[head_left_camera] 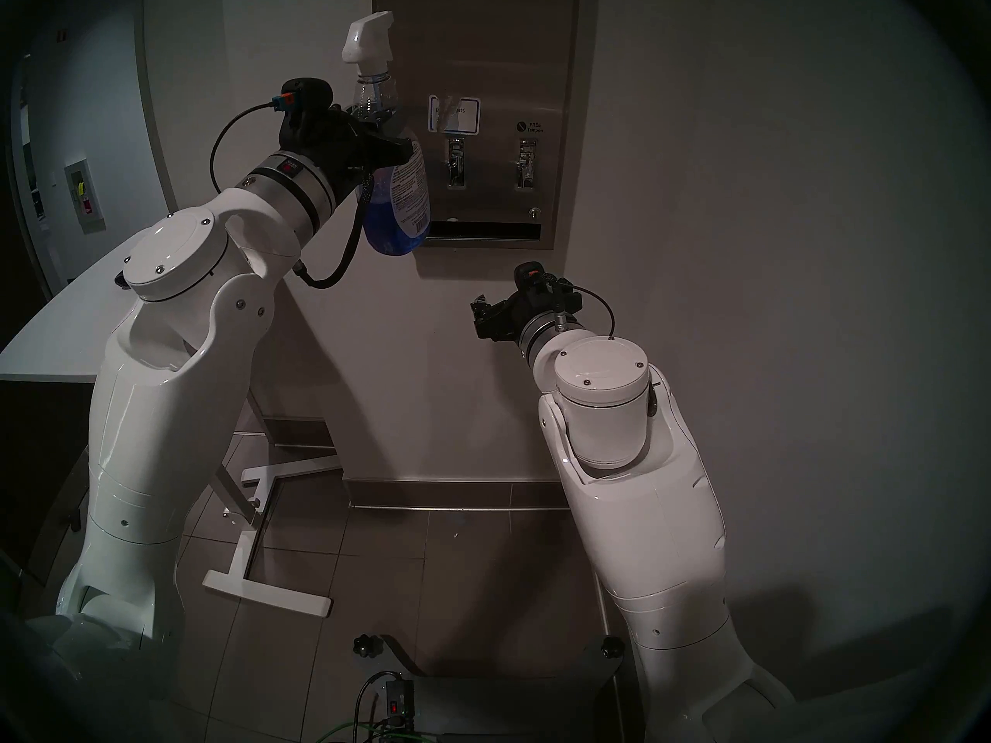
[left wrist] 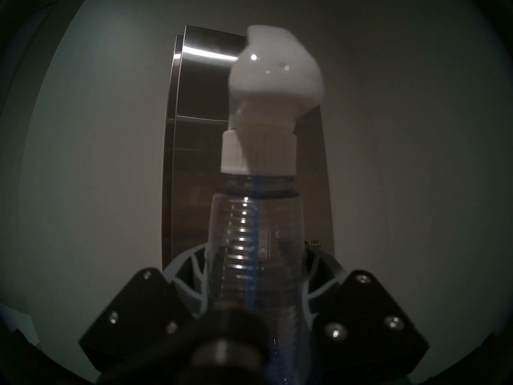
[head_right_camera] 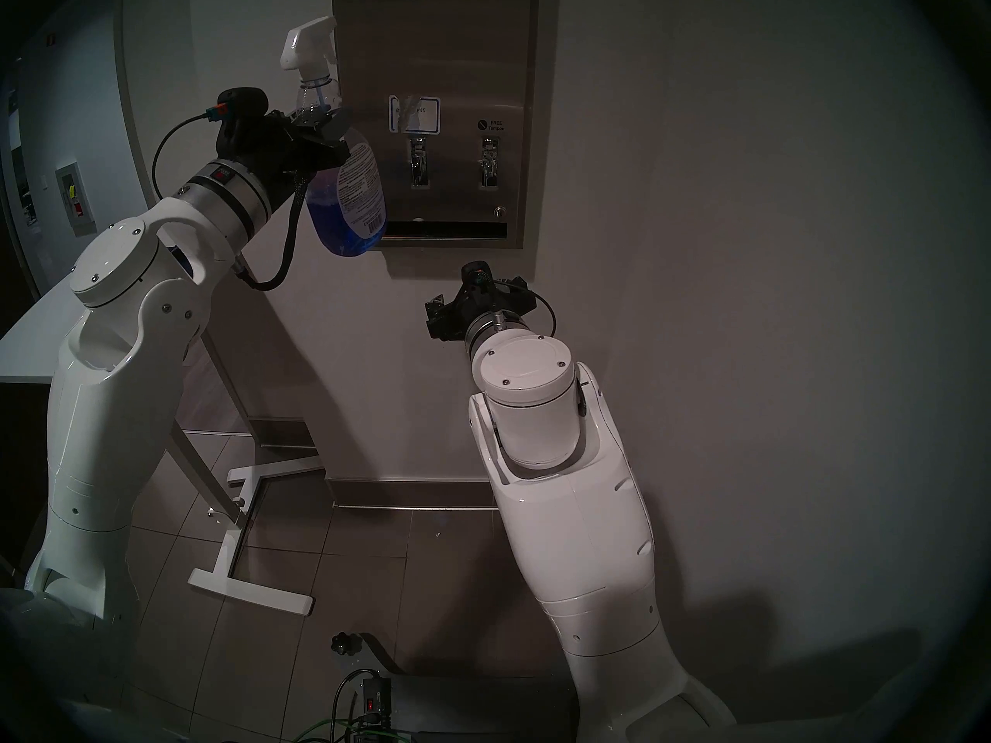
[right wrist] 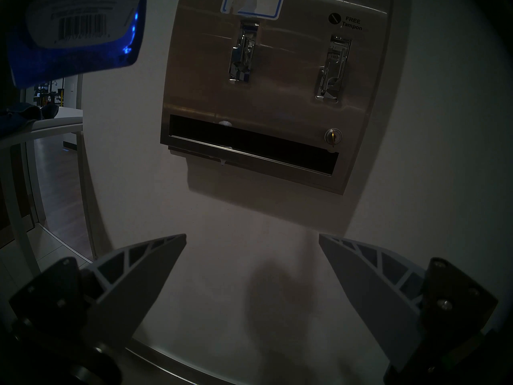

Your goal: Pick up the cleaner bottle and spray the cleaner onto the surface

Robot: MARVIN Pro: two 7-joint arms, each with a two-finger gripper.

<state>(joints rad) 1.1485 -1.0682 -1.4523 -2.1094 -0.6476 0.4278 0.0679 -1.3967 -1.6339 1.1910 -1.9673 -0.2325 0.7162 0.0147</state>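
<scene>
Colours from where I'm at

Bottle [head_left_camera: 394, 189]: blue liquid, white head, barcode label. Dispenser [head_left_camera: 498, 45]: brushed steel, blue-edged white sticker [head_left_camera: 455, 114].

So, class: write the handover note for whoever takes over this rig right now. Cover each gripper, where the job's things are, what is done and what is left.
Left gripper: shut on the cleaner bottle, held in the air, trigger head up, in front of the steel dispenser.
Right gripper: jaws open, empty, lower down, facing the wall under the dispenser's dark slot.
Done: pick-up.
A whitish streak crosses the blue-edged sticker and small white drips sit at the slot, so some spray may have landed.
Left: squeeze the trigger; nothing is on it now.
</scene>
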